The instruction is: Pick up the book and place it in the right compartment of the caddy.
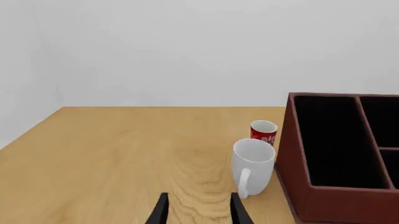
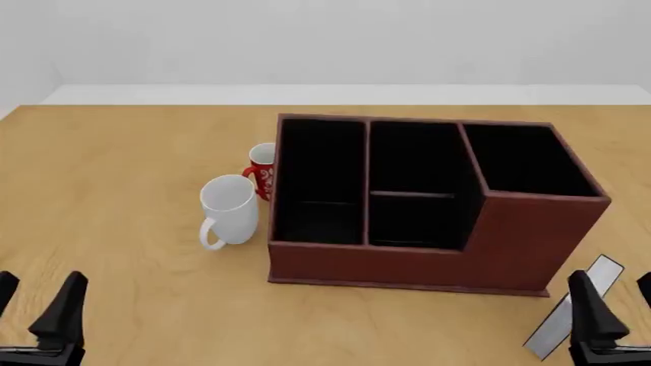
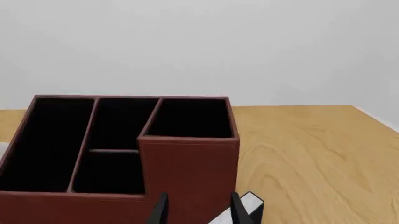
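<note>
1. In the front view, the left gripper (image 2: pixel 36 309) sits at the lower left of the frame, fingers apart and holding nothing. By my reading it has no part in this step and is best kept where it is.
2. Left of centre stand a white mug (image 2: pixel 229 210) and, just behind it, a red mug (image 2: pixel 261 171), both close beside the caddy (image 2: pixel 407 259). Neither lies in the path.
3. The right compartment (image 2: pixel 524 160), the tall black-lined section at the caddy's right end, is empty.
4. The book (image 2: pixel 572 316) lies at the lower right, just in front of the caddy's right corner, only its pale side showing.
5. The right gripper (image 2: pixel 610 309) hangs beside the book, fingers apart, nothing held. I would come down squarely across the thin edge and close firmly before lifting.
6. The right wrist view shows the book (image 3: pixel 243 207) just beyond the fingers. The left wrist view shows the mugs but no book.
</note>
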